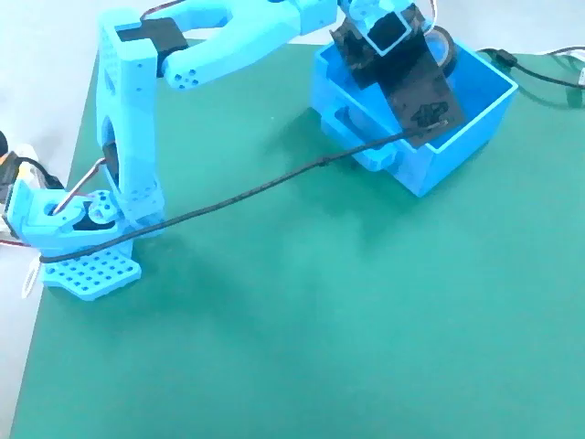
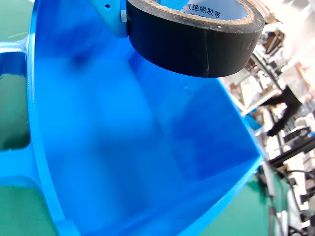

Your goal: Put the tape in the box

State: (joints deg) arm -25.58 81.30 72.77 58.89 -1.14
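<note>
The tape (image 2: 197,42), a black roll with a pale printed core, hangs at the top of the wrist view just above the open inside of the box (image 2: 98,128). A light-blue finger (image 2: 110,19) presses on its left side. In the fixed view my gripper (image 1: 437,57) reaches over the bright blue box (image 1: 484,110) at the top right and is shut on the tape (image 1: 447,46). Only the roll's edge shows there, over the box's far part. The box's floor looks bare in the wrist view.
A black cable (image 1: 256,192) runs across the green mat from the arm's base (image 1: 82,247) at the left up to the box. The box's loop handle (image 1: 343,114) faces the arm. More cables (image 1: 539,71) lie beyond the box at the top right.
</note>
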